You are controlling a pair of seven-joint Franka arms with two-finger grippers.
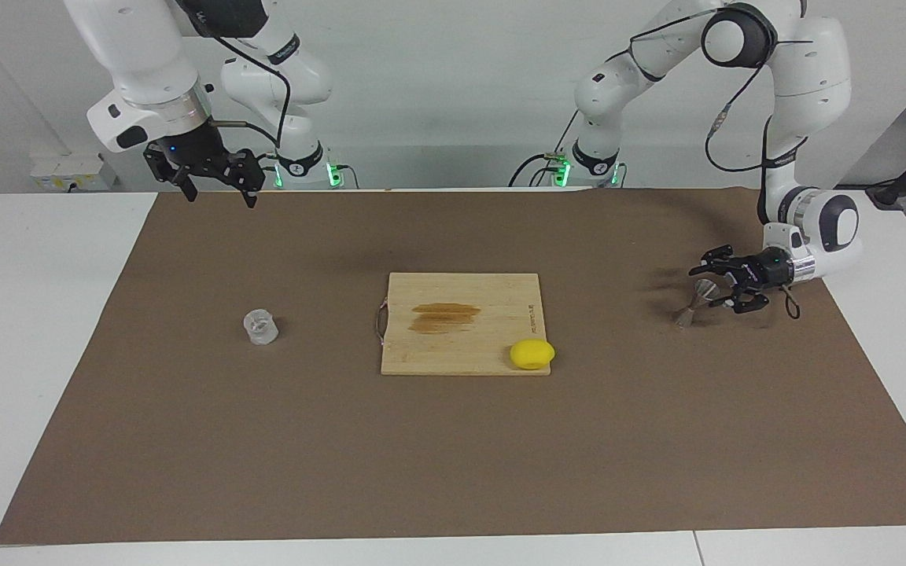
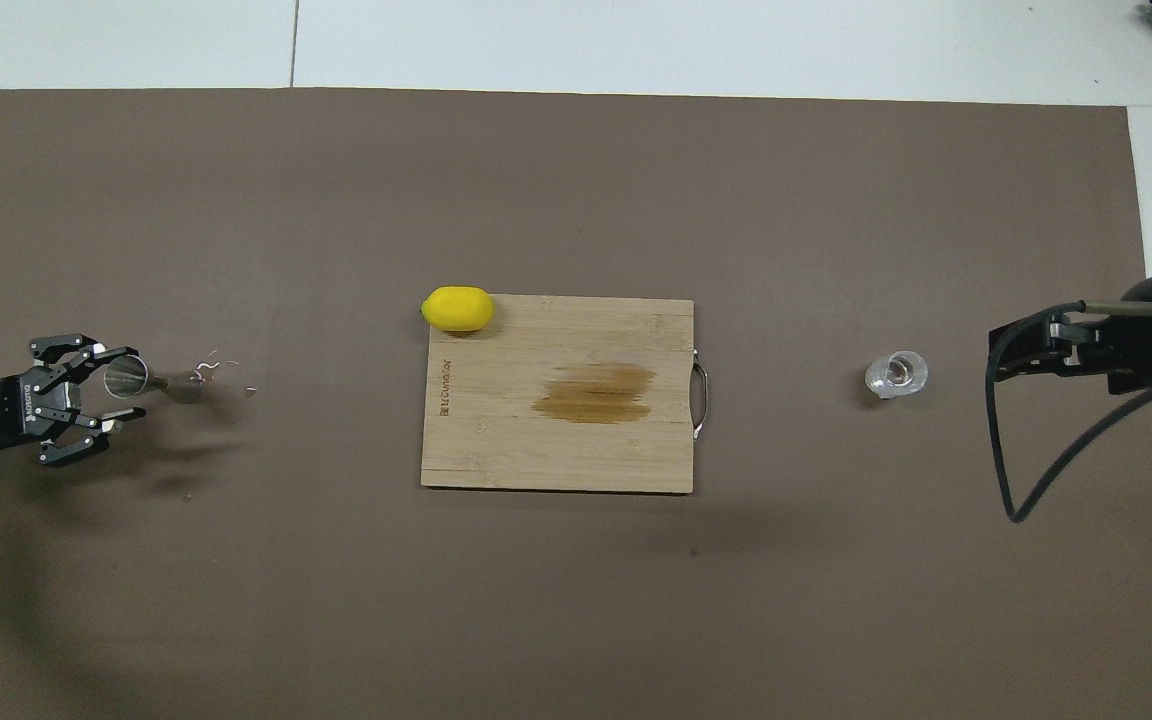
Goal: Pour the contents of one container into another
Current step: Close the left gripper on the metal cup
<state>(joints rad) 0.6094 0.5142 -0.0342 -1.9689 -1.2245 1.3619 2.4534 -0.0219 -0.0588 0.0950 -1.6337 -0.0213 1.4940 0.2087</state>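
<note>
The silvery hourglass jigger stands on the brown mat at the left arm's end of the table. My left gripper lies low and level there, with the jigger's upper cone inside it. Whether it presses on the cone I cannot tell. The small clear cup stands upright and alone on the mat at the right arm's end. My right gripper waits open and empty, high over the mat's edge by its base, well apart from the cup.
A wooden cutting board with a brown stain and a wire handle lies at the mat's middle. A yellow lemon sits at its corner farthest from the robots, toward the left arm's end.
</note>
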